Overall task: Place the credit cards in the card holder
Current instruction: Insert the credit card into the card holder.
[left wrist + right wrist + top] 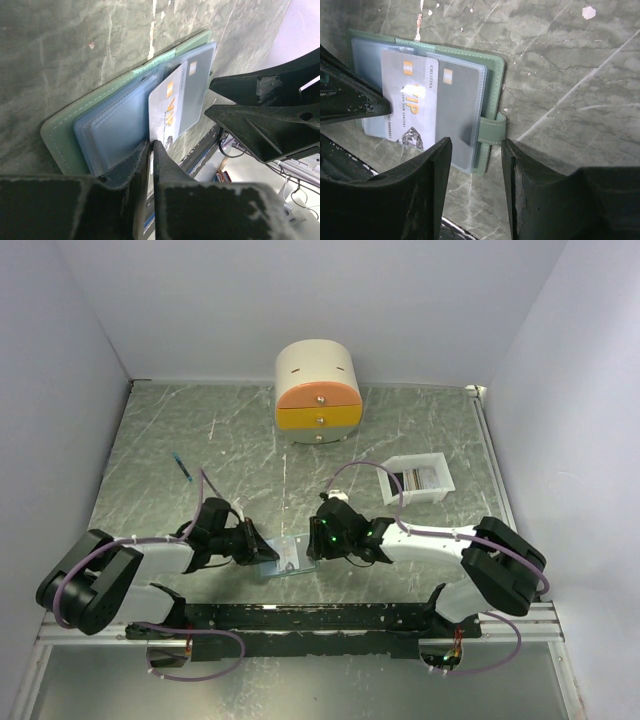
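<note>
Credit card [410, 105] sat half-pocketed in card holder [494, 90] | left tool [151, 145] nearly shut at its edge, grip unclear | right tool [476, 145] gaped empty | best: slide straight

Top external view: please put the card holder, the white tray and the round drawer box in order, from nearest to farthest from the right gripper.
1. card holder: directly left of the right gripper, at the near edge.
2. white tray: farther back, on the right.
3. round drawer box: at the back wall, near the centre.
</note>
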